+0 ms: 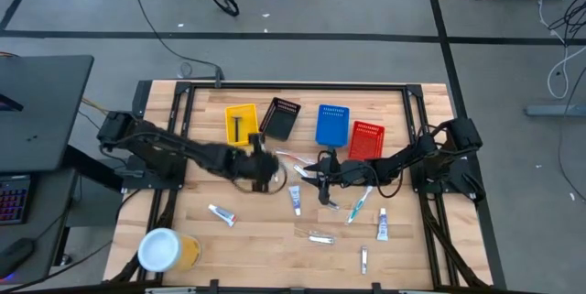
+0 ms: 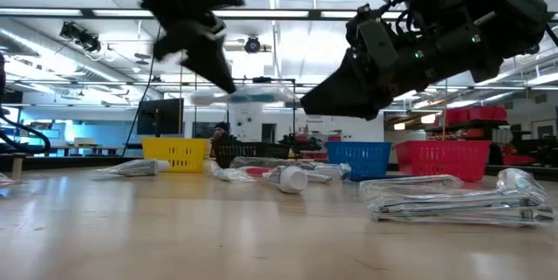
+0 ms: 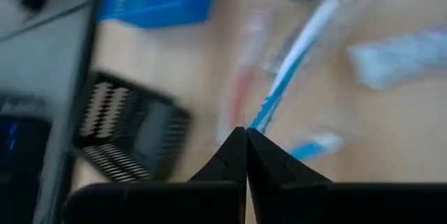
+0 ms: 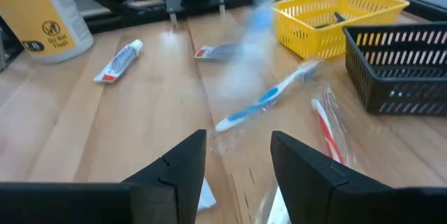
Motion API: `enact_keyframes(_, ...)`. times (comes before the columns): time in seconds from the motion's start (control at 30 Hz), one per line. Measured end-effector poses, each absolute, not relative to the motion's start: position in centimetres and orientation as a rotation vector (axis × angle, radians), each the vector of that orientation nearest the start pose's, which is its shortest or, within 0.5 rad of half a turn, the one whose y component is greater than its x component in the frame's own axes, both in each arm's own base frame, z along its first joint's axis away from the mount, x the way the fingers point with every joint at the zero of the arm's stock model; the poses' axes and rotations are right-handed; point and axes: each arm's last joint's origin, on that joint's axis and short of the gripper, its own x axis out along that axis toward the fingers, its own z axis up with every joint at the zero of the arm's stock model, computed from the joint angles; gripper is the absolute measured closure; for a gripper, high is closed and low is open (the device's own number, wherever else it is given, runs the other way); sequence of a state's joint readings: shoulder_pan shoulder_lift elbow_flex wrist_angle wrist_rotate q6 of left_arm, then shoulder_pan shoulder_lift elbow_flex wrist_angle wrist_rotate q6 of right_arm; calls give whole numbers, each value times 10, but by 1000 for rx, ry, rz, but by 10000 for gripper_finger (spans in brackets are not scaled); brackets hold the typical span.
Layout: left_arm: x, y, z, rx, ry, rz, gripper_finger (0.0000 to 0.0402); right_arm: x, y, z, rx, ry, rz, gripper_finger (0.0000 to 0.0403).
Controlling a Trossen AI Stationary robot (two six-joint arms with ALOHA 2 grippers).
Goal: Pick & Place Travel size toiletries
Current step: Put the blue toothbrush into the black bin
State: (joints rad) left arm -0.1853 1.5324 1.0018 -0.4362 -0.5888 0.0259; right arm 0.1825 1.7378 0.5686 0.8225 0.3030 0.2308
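**Sorting step in hand: both arms over the middle of the table, only the left carrying an item.**

The left gripper (image 1: pixel 265 168) hangs near the black basket (image 1: pixel 280 118), its fingers (image 3: pixel 246 155) pressed together on a wrapped blue-white toothbrush; the yellow basket (image 1: pixel 241 124) to the left already holds a dark item. The right gripper (image 4: pixel 237 155), fingers spread and empty, is poised above a wrapped blue-white toothbrush (image 4: pixel 269 98) with a red-handled toothbrush (image 4: pixel 330 132) just beside it. Other toiletries lie loose nearer the front edge: a white tube (image 1: pixel 222 214) at the left, a second tube (image 1: pixel 383 225) at the right and a silvery sachet (image 1: pixel 320 236) between them. The blue basket (image 1: pixel 332 123) and red basket (image 1: pixel 366 139) stand at the far side. Judged from this, an item is already in hand; the next move calls for the left gripper to carry its toothbrush to the black basket and open while the right gripper stays put.
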Motion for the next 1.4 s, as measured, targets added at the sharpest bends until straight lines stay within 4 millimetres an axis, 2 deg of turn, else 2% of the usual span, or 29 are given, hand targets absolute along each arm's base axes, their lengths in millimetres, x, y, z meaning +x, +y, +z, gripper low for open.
enact_keyframes(0.23,301,20,216,222,936,604,400,301,47,128,140,337,-160,231)
enact_keyframes(0.33,304,42,220,106,852,695,400,300,47,127,137,342,-160,231)
enact_keyframes(0.5,312,76,226,-78,702,672,400,300,47,127,137,345,-161,231)
enact_keyframes(0.67,311,102,225,-152,658,709,401,300,47,127,138,345,-161,231)
enact_keyframes(0.9,324,116,210,-257,588,694,401,300,47,126,136,354,-161,231)
enact_keyframes(1.07,327,116,190,-252,644,783,400,300,47,125,134,361,-163,231)
enact_keyframes(1.4,324,117,187,-278,675,802,394,300,47,126,135,359,-162,231)
